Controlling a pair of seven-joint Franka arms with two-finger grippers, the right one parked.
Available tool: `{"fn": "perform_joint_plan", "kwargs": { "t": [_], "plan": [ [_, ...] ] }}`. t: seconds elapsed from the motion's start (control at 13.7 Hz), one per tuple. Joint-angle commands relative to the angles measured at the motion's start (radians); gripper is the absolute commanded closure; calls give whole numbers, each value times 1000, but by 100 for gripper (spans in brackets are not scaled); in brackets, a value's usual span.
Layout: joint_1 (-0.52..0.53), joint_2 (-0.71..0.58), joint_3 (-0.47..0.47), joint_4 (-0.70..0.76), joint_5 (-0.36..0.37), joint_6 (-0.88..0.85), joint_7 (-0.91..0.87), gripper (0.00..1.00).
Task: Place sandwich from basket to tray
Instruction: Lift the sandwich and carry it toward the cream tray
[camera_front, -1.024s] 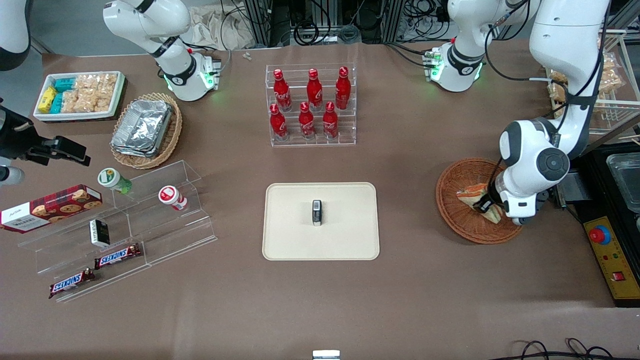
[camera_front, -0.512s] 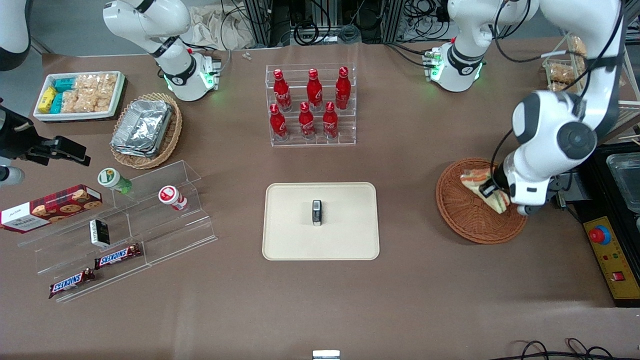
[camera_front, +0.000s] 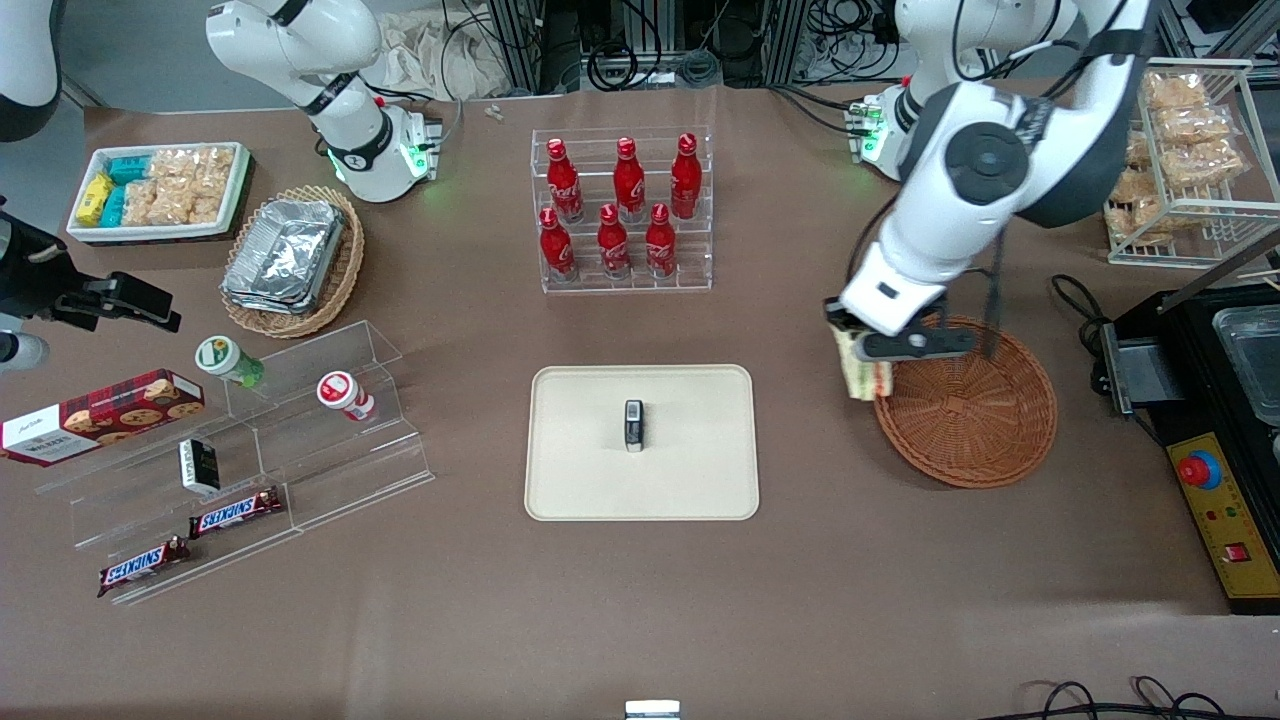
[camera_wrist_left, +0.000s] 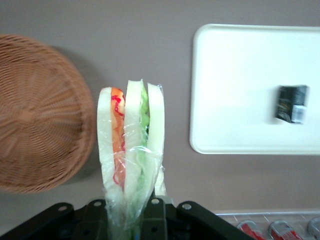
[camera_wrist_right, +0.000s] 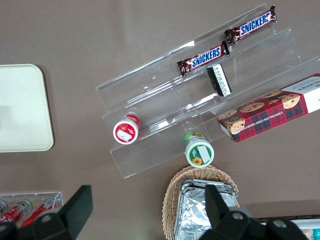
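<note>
1. Front view: the left arm's black two-finger gripper (camera_front: 866, 345) hangs in the air just over the rim of the round reddish-brown woven basket (camera_front: 975, 420), on the side nearest the flat cream tray with rounded corners (camera_front: 590, 480); its fingers are closed on the small wrapped sandwich wedge with green and orange filling (camera_front: 862, 372), which dangles below them, out of the basket and not yet over the tray; a small black packet (camera_front: 633, 425) stands in the middle of the tray; a clear rack of red bottles (camera_front: 620, 215) sits farther from the camera than the tray.

2. Left wrist view: the sandwich (camera_wrist_left: 131, 150) is pinched at one end between the gripper (camera_wrist_left: 131, 212) fingers; the basket (camera_wrist_left: 45, 115) looks empty; the tray (camera_wrist_left: 235, 95) is near, with brown table between.

3. Right wrist view: only one end of the tray (camera_wrist_right: 22, 107) shows; the black gripper fingers are seen at the bottom.

4. I think the carrying step is under way; next the arm must go over bare tray, away from the black packet, lower down, then let go.
</note>
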Motion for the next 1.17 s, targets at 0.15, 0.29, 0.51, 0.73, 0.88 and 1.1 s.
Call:
{"fn": "perform_joint_plan", "kwargs": {
  "t": [0.15, 0.29, 0.51, 0.73, 0.88, 1.1],
  "plan": [
    [7, 258, -108, 109, 103, 141, 3, 100],
    [-5, 356, -114, 132, 149, 215, 0, 100],
    [-36, 480, -117, 201, 211, 239, -52, 100],
    [-45, 595, -134, 284, 302, 243, -136, 100],
    [-48, 625, -134, 287, 348, 247, -167, 100],
    [-51, 671, -134, 287, 400, 295, -221, 95]
  ]
}}
